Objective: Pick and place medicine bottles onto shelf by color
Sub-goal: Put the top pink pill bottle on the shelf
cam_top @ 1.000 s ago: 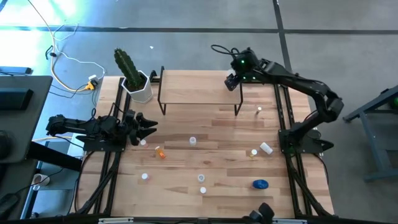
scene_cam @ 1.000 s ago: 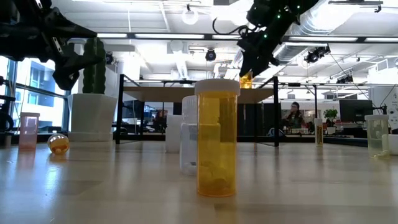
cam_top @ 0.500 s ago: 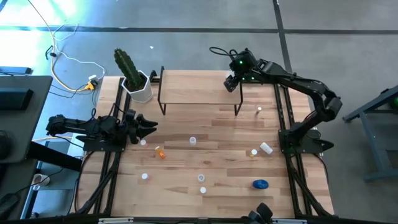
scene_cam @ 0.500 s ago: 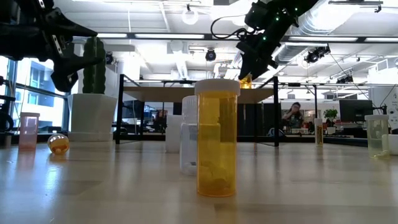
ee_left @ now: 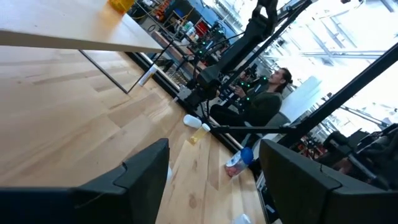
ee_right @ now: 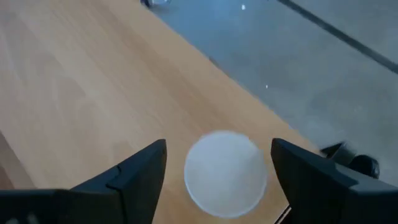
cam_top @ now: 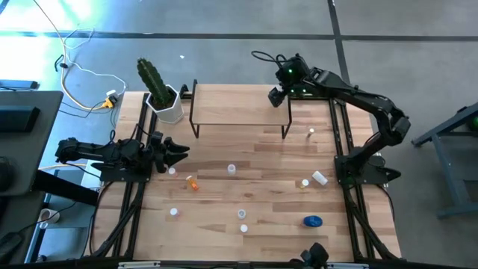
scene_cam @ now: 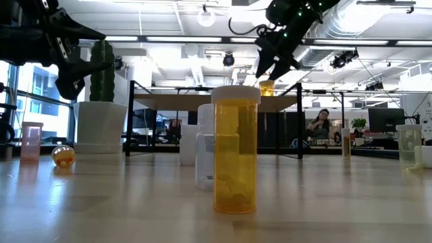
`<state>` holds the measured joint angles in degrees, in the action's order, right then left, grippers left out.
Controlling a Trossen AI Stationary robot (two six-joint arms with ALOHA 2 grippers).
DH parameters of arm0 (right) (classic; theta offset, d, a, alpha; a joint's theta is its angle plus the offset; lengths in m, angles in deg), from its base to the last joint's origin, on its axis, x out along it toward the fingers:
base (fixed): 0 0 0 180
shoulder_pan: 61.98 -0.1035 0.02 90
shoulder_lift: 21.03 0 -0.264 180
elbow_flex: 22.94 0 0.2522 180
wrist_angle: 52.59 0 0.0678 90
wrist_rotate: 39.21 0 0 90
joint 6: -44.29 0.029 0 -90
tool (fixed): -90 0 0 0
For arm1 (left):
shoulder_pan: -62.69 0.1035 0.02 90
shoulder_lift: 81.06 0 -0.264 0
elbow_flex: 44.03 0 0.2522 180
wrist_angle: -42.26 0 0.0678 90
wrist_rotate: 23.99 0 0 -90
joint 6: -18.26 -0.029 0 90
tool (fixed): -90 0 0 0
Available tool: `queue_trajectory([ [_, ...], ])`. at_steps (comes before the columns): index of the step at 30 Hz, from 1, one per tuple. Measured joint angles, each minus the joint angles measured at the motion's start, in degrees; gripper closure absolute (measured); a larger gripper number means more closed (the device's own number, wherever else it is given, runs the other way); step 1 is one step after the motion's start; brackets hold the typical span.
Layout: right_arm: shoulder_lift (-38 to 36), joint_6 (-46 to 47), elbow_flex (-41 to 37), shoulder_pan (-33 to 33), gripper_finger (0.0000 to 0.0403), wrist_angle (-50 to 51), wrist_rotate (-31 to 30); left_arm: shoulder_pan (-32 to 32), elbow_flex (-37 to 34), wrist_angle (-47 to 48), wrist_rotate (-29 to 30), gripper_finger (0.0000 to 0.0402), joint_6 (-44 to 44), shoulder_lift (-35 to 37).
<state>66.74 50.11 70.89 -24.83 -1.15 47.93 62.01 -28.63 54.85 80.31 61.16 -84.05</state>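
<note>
Placing step: right gripper (cam_top: 278, 96) hovers over the shelf's (cam_top: 231, 112) right end, fingers spread wide apart; an orange bottle (scene_cam: 267, 88) stands upright there, released. Left gripper (cam_top: 178, 152), also spread, holds nothing near the tabletop's left edge. Next move probably: retreat, fetch another of the loose bottles.

Setting: open-plan office doubling as robotics lab
Ceiling: exposed ducts (scene_cam: 351, 27), strip lights
Background: desks, a seated person (scene_cam: 317, 127) beyond the table (scene_cam: 101, 202)
Floor: grey concrete (cam_top: 224, 37), loose cables (cam_top: 82, 75)
</note>
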Motion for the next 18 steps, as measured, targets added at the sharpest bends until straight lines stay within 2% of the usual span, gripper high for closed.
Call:
queue_trajectory([
  [10,0.0,0.15,5.42,0.0,0.0121,2.08,-2.07,0.0,0.0,0.04,0.87,0.0109,3.35,0.01],
  [15,-0.01,0.17,7.44,0.0,0.0121,3.7,-3.14,0.0,0.09,-0.42,0.94,0.011,8.01,-0.01],
  [18,-0.02,0.31,8.47,0.0,0.0121,4.35,-3.14,0.0,1.91,-0.45,0.96,0.0115,7.13,-0.01],
])
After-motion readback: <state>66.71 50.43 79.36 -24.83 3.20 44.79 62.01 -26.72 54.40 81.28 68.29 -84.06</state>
